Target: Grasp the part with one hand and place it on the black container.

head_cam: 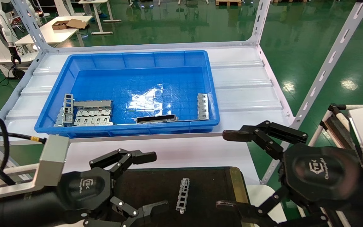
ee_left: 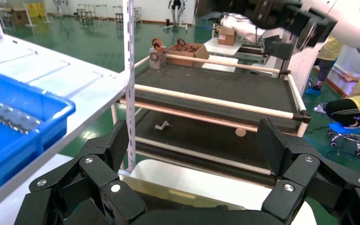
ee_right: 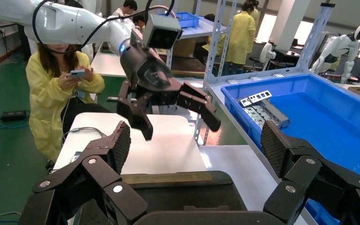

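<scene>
White metal shelf rack w/ slotted uprights [head_cam: 247, 85] takes up most of the scene, green shop floor around it. On it sits a big blue plastic bin [head_cam: 131, 63], grid-patterned bottom. Inside the bin: a stack of wider grey slotted metal plates [head_cam: 88, 114] at the robot's left near corner, a long grey strip w/ one dark slot [head_cam: 157, 119] against the near wall, a short silver perforated strip [head_cam: 202, 106] at the right side.

In front of the rack, on a lower white surface, lies the flat black rectangular tray w/ brass-coloured side strip [head_cam: 156, 184]. The part, a narrow silver-grey sheet-metal strip w/ a row of rectangular cut-outs [head_cam: 183, 194], lies flat on the tray, roughly mid-tray, nothing gripping it.

Left gripper [head_cam: 154, 179], black, hangs over the tray's left portion, fingers spread wide, holding nothing. Right gripper [head_cam: 228, 170] is just off the tray's right edge, also spread wide and empty; the part lies between the two, touching neither. Both gripper bodies carry white lettering; only "TEK" reads clearly.

Right wrist view shows a person in a yellow coat [ee_right: 58, 89] w/ a phone, sitting beyond a white table. Left wrist view shows a dark cart w/ pale rails [ee_left: 215, 101] beside the rack.
</scene>
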Action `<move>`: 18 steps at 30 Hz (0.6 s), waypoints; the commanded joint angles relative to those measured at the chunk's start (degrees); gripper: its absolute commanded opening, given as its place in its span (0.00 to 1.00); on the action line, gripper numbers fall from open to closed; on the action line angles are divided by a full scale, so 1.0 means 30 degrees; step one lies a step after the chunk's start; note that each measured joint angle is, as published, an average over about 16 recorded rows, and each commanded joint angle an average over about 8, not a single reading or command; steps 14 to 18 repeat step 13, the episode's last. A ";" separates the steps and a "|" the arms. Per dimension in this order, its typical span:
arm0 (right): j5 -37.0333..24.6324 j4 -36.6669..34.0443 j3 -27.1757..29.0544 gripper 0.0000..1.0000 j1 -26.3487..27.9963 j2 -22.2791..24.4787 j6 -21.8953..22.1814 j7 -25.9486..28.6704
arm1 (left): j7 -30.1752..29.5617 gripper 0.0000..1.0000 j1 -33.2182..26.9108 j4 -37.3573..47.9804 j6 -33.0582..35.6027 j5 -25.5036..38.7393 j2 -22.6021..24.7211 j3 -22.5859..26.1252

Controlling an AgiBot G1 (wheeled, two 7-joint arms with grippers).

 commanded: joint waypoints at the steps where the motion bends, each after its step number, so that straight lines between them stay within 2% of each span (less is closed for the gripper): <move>1: 0.0000 0.0000 0.0000 1.00 0.0000 0.0000 0.0000 0.0000 | -0.0024 1.00 -0.0147 -0.0011 0.0161 -0.0105 -0.0045 -0.0079; 18: 0.0001 0.0000 -0.0002 1.00 0.0000 0.0001 0.0001 -0.0001 | -0.0083 1.00 -0.0766 -0.0032 0.0878 -0.0420 -0.0272 -0.0363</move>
